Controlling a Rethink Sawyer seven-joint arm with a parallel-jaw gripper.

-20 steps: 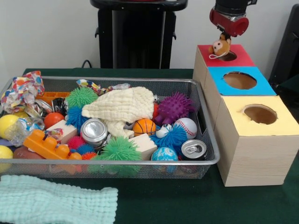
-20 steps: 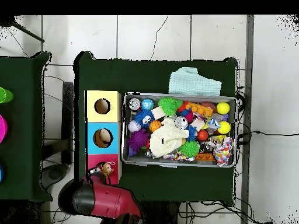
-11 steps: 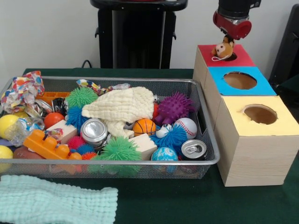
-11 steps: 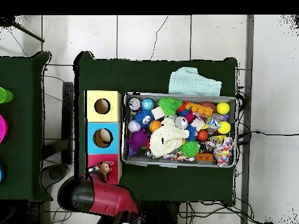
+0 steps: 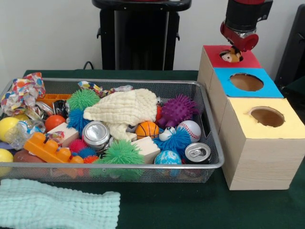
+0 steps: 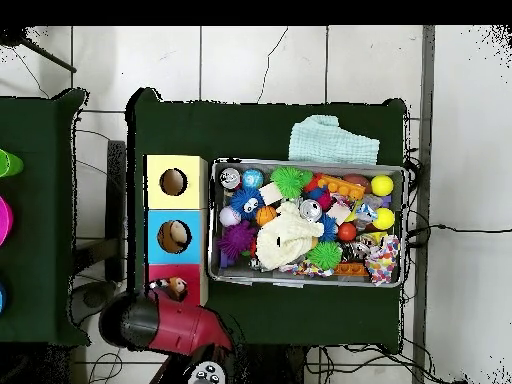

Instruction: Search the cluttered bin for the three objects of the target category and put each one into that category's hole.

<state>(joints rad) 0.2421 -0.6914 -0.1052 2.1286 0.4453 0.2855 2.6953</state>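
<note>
- A small plush monkey (image 5: 232, 56) is seen sunk partly into the hole of the red-topped box (image 5: 250, 61), with its head showing above the rim; the gripper (image 5: 238, 42) hangs directly over it.
- Whether the gripper is clamped on the toy or has let go cannot be told, as its tip is hidden by the red housing in both views.
- A snag is judged possible: the monkey's white cord loop could catch on the gripper or the hole's edge, so that the toy is lifted back out or left perched on the rim.
- If the toy is wider than it looks, it could be left wedged in the opening rather than dropped through.
- In the overhead view, a brownish object (image 6: 176, 236) is seen inside the blue-topped box (image 6: 198, 250); the yellow-topped box (image 6: 197, 165) shows only a dark hole.
- The wire mesh bin (image 5: 209, 125) is crowded: a cream muslin cloth (image 5: 125, 108) lies over spiky rubber balls, a mini basketball (image 5: 147, 129), a baseball (image 5: 191, 129), two drink cans, wooden blocks and an orange toy brick (image 5: 47, 149).
- Further plush items may be hidden beneath the cloth; none is plainly visible.
</note>
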